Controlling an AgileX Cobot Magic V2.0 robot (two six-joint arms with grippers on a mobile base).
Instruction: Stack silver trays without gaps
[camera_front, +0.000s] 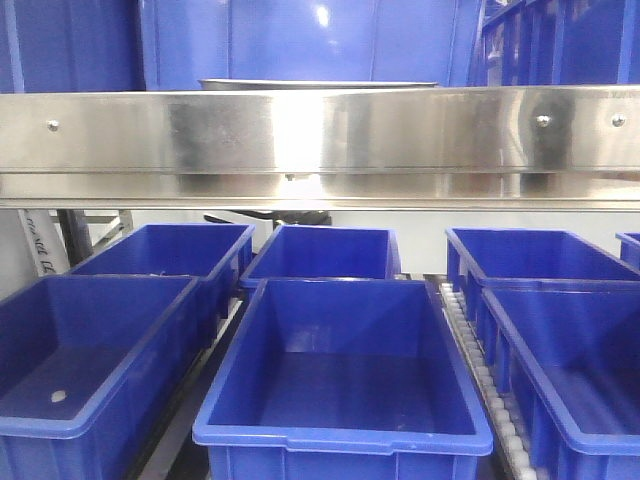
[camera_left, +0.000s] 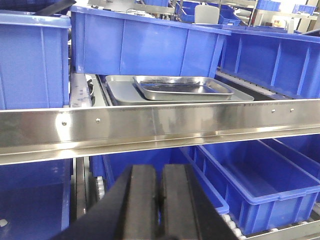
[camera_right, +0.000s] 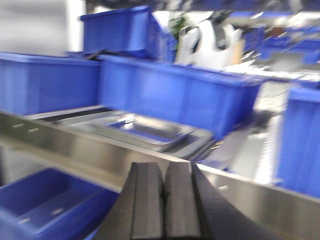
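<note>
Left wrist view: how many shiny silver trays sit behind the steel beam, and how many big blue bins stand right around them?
Shallow shiny steel trays: 2
Deep blue plastic bins: 3
Total: 5

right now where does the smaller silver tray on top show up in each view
Exterior front: only a thin tray rim shows above the steel beam; which tray it is cannot be told.
Left wrist: the smaller tray sits upper centre, resting on the larger tray.
Right wrist: blurred, at centre behind the beam.
Shared landmark: the steel beam with screws.
</note>
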